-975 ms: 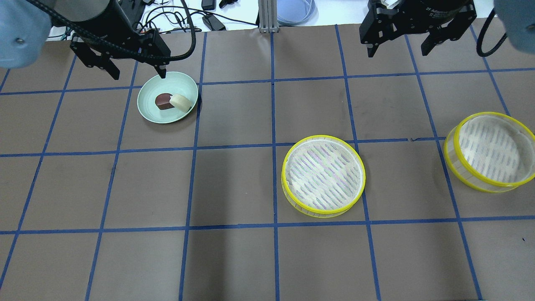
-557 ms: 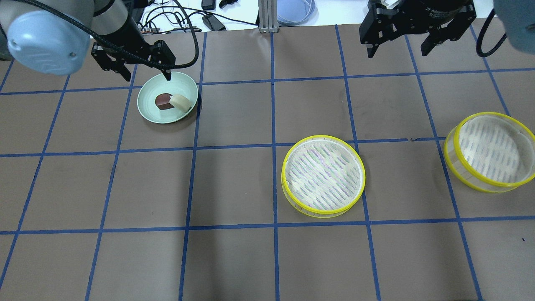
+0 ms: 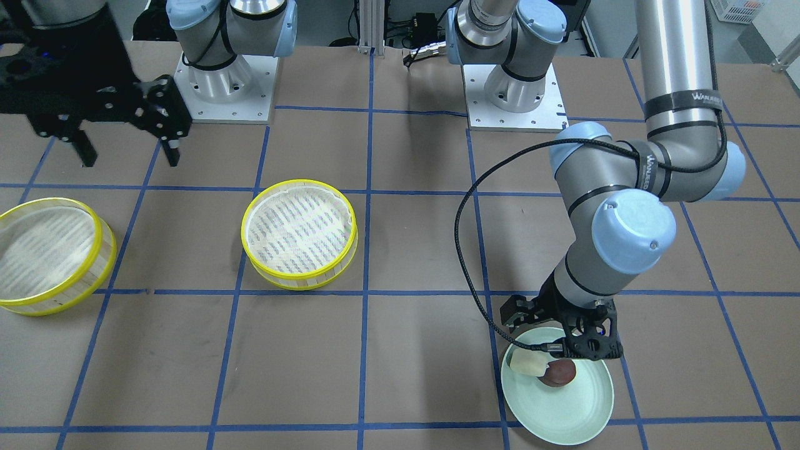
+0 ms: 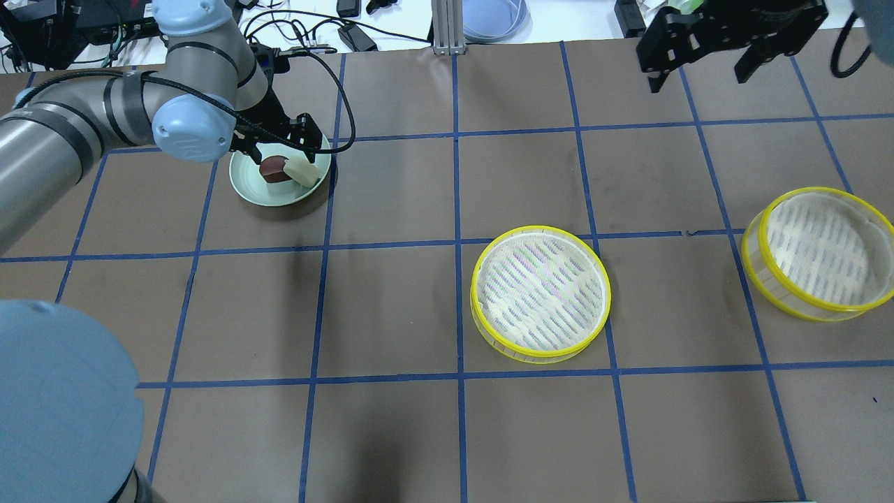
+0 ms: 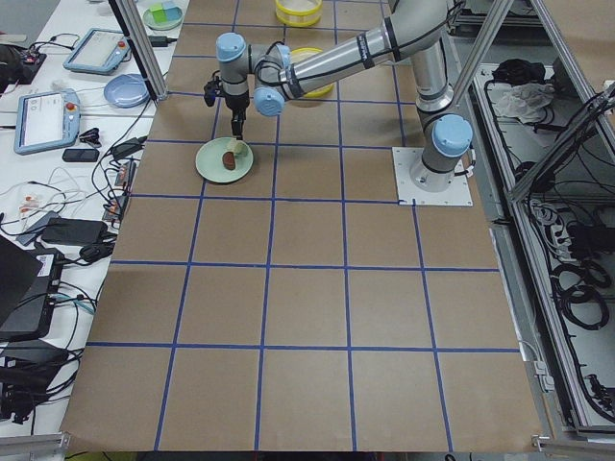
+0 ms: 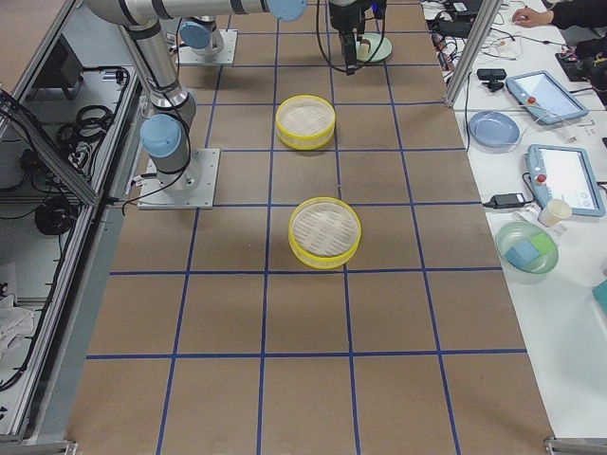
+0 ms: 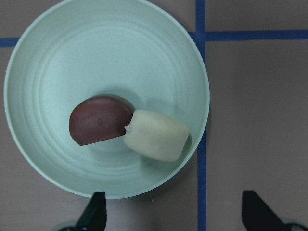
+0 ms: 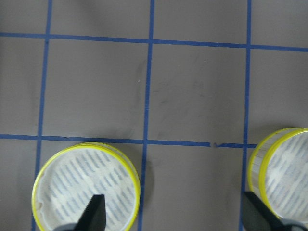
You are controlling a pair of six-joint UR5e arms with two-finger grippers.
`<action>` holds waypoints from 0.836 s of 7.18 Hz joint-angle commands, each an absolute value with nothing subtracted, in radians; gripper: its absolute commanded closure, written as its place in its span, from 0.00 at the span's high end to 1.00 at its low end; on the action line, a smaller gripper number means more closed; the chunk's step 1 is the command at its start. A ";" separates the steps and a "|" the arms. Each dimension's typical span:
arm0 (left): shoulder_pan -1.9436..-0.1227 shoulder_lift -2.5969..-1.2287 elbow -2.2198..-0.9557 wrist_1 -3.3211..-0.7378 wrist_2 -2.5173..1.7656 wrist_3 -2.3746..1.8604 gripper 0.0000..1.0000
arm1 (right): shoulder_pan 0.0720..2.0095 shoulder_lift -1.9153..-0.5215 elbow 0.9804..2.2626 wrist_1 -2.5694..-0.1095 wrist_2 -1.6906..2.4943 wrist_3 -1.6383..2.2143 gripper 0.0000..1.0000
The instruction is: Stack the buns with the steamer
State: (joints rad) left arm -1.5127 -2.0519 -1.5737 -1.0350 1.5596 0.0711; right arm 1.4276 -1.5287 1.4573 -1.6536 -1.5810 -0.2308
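Note:
A dark reddish-brown bun (image 4: 271, 168) and a pale cream-white bun (image 4: 302, 171) lie touching in a pale green plate (image 4: 248, 185). They also show in the left wrist view, brown (image 7: 98, 120) and cream (image 7: 156, 134). My left gripper (image 4: 276, 147) is open and empty, low over the plate's far side, and holds neither bun (image 3: 558, 372). Two yellow-rimmed steamer tiers stand apart and hold nothing: one mid-table (image 4: 540, 293), one at the right edge (image 4: 821, 253). My right gripper (image 4: 698, 78) is open and empty, high above the far right of the table.
Blue tape lines grid the brown table cover. Cables and devices lie beyond the far edge (image 4: 349, 31). In the right wrist view both steamer tiers (image 8: 86, 192) (image 8: 284, 173) lie below the right gripper's open fingers.
My left arm has reached forward and down. Its gripper went from the plate's far-left rim to just over the buns. The right gripper shifted a little to the right.

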 commanded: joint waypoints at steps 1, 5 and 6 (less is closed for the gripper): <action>-1.511 -2.094 -1.597 -0.979 1.545 0.074 0.98 | 1.187 -1.432 1.457 -1.716 -1.578 -0.618 1.00; -1.506 -2.146 -1.595 -0.890 1.548 0.067 0.95 | 0.919 -1.170 1.457 -1.919 -1.562 -1.053 1.00; -1.506 -2.149 -1.595 -0.885 1.548 0.071 0.94 | 0.901 -1.131 1.459 -1.922 -1.565 -1.054 1.00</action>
State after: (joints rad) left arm -1.5064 -2.1406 -1.5956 -0.9023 1.5472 0.0681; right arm 0.9403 -1.1933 1.4575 -1.8972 -1.5634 -1.0194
